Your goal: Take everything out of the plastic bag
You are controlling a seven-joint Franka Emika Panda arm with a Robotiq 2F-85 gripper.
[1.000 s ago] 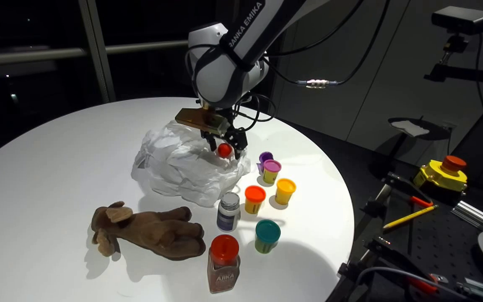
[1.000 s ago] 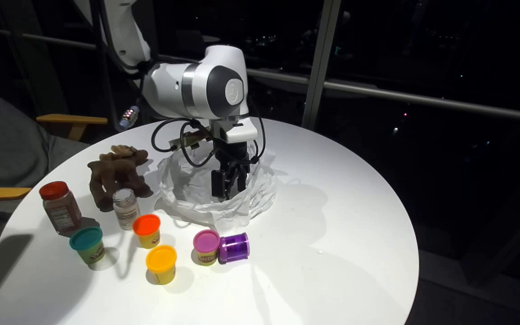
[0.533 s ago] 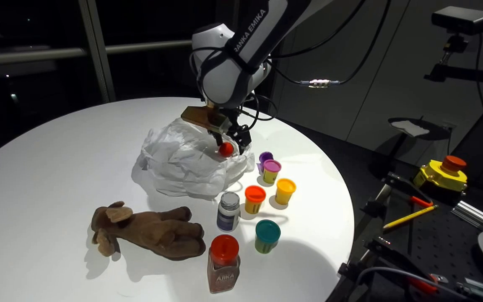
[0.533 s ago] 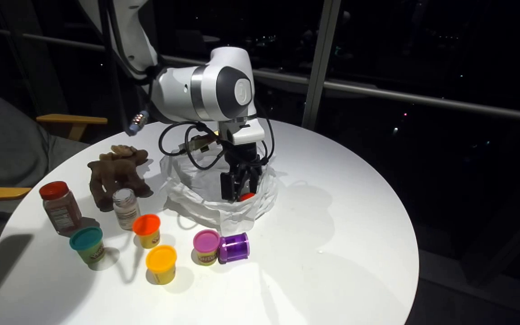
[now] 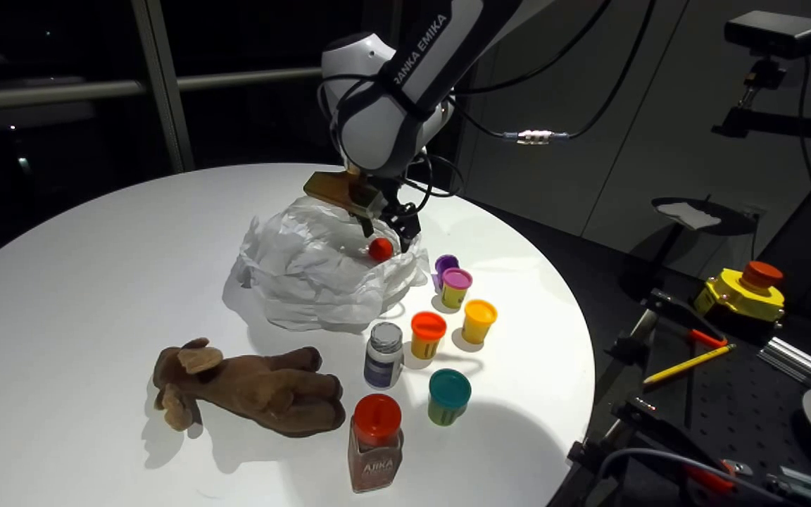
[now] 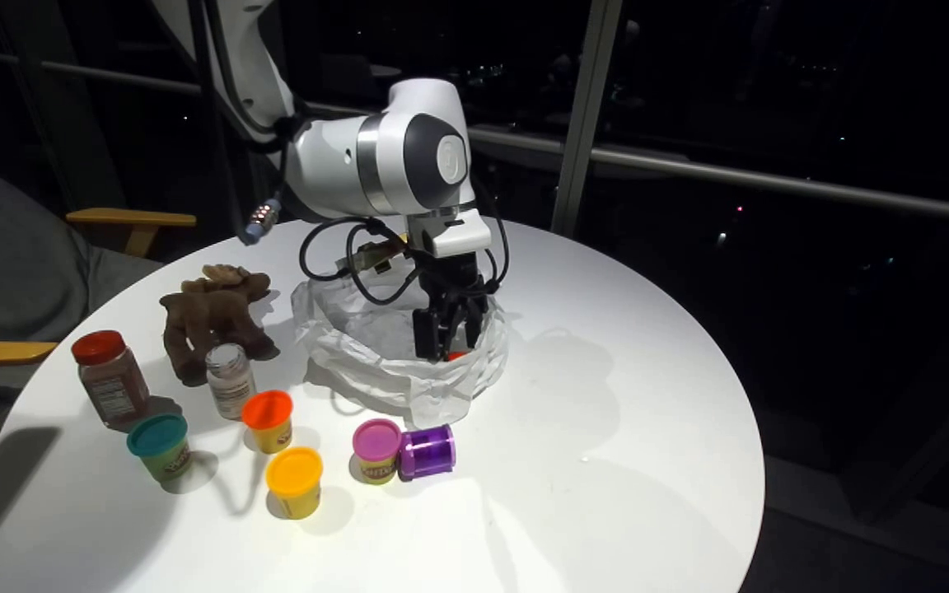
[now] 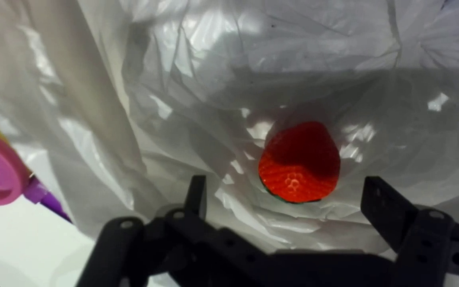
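Exterior views both took in the round white table (image 6: 606, 494); well in from its edge sat the plastic bag (image 5: 310, 282), mouth upward, roughly round, with no clear long axis. Toward the table's edge by the grey chair (image 6: 5, 255) lay the brown plush toy (image 5: 265, 391), long axis flat, legs pointing toward the white jar (image 5: 384, 355), head away. Down at the bag's mouth the gripper (image 7: 283, 189) held its jaws spread wide, pinching nothing. Near that same edge stood the red-lidded jar (image 5: 375, 458), the white one between it and the bag. The teal-lidded cup (image 6: 159, 446), orange-lidded cup (image 6: 268, 422), yellow-lidded cup (image 6: 295, 484) and pink-lidded cup (image 6: 377, 450) stood upright, nearer the edge than the bag did. A purple container (image 6: 427, 452) seemed to lie on its side just beside the last. Smallest was the red strawberry (image 7: 299, 165) inside the bag, seen between the jaws in the wrist view, touching neither. Fetching it looked like the step in hand; the next move would call for lowering, gripping its sides and lifting it over the rim without catching film. Its dimpled tip seemed to point upward, green edge toward the gripper's base; its long axis could not be told.
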